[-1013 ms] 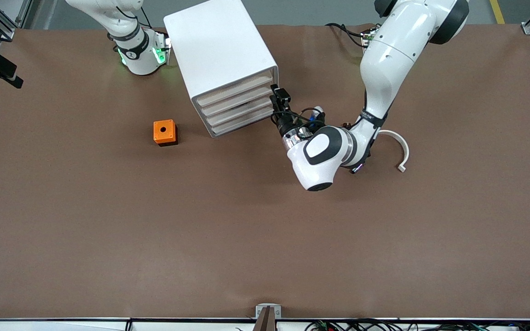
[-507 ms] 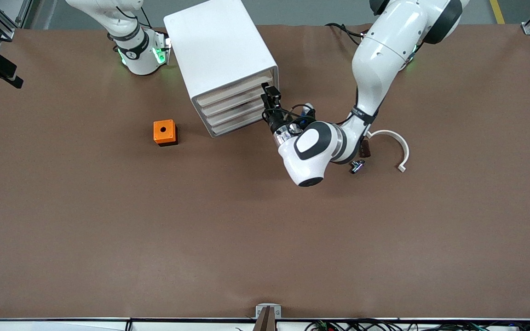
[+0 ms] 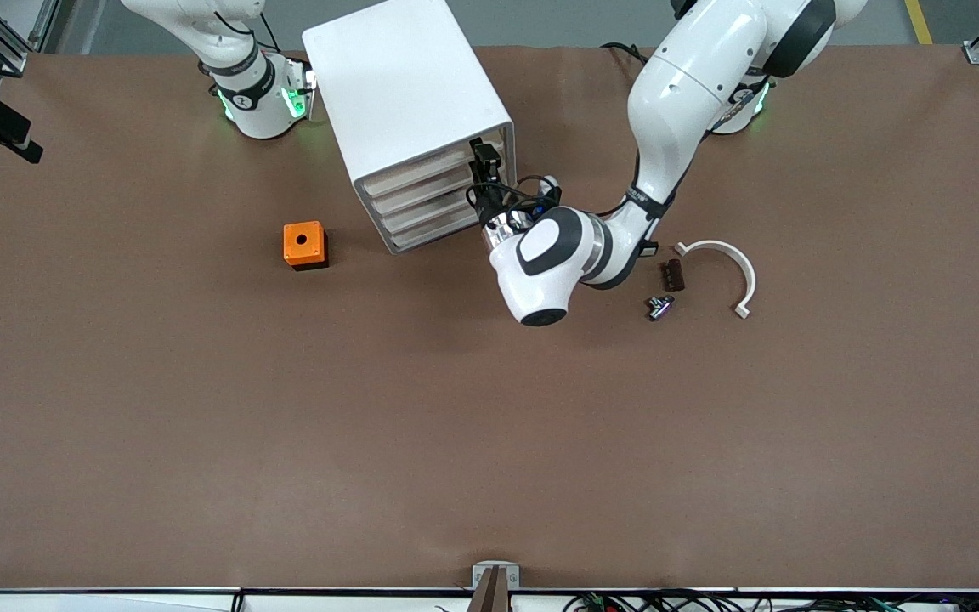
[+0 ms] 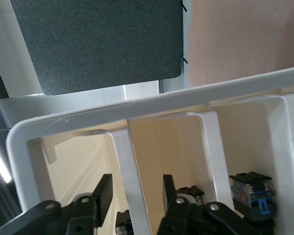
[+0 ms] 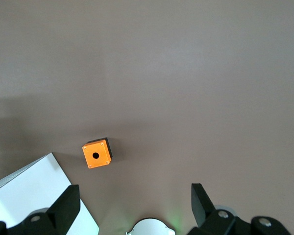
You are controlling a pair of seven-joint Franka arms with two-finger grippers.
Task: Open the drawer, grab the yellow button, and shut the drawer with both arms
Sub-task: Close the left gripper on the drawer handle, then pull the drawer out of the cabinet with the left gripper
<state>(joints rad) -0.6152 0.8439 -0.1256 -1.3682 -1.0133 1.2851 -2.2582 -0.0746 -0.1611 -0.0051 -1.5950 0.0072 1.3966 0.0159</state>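
Observation:
The white cabinet [image 3: 404, 102] stands at the robots' end of the table, its four beige-fronted drawers [image 3: 432, 197] all pushed in. My left gripper [image 3: 481, 161] is at the drawer fronts, at the end toward the left arm. In the left wrist view the left gripper [image 4: 135, 188] is open, one finger [image 4: 103, 195] on each side of a white drawer lip [image 4: 132, 196] without pinching it. Black and blue parts [image 4: 252, 196] show inside. I see no button. My right gripper [image 5: 134, 196] is open and empty, high over the table.
An orange box with a black hole [image 3: 304, 244] sits on the table beside the cabinet, toward the right arm's end; it also shows in the right wrist view [image 5: 97, 153]. A white curved piece [image 3: 732, 263], a dark brown part [image 3: 672, 274] and a small metal part [image 3: 658, 306] lie toward the left arm's end.
My left gripper has moved from beside the cabinet's corner onto the drawer fronts. The arm's shift has uncovered the small brown and metal parts. The right arm has not moved.

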